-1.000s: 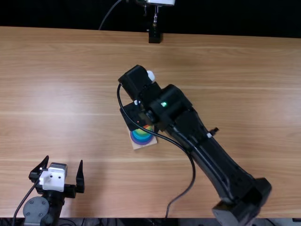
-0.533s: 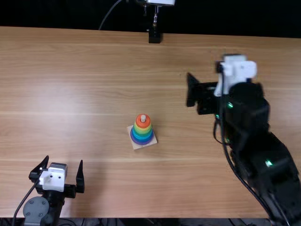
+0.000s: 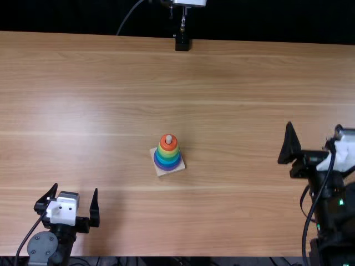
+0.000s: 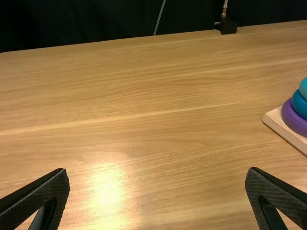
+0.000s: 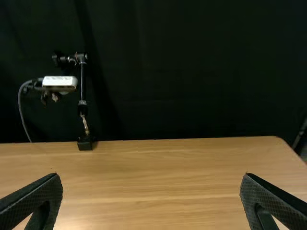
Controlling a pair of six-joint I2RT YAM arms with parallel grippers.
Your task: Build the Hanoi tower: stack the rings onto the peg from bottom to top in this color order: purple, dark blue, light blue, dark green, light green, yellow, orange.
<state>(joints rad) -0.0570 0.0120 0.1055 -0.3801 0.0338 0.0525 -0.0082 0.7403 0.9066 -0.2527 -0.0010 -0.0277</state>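
Top view: near the middle of the light brown wooden table, the square pale wooden base carries the ring tower, with the rounded tip of the pale peg rising through the orange ring. Below it come yellow and green bands, then blue ones, down to the wide purple ring, which lies on the base in the left wrist view, with the dark blue ring directly on it. The two greens are hard to tell apart, but the order looks right and the stack evenly tapered, so I judge the building done and the step in hand to be parking the arms. To do that well, settle the right arm down on its own side, well apart from the tower, keep its black cable from sweeping toward the base, and leave the left arm where it is. Should a closer look find a ring riding high, a light push straight down, centred on the peg, would seat it; a sideways nudge could slide the whole base. The right gripper is spread wide with nothing between its fingers, at the table's right side, aimed toward the far edge and the dark curtain. The left gripper, low at the near left, also points forward, wide and empty, the tower well beyond its reach as it lies.
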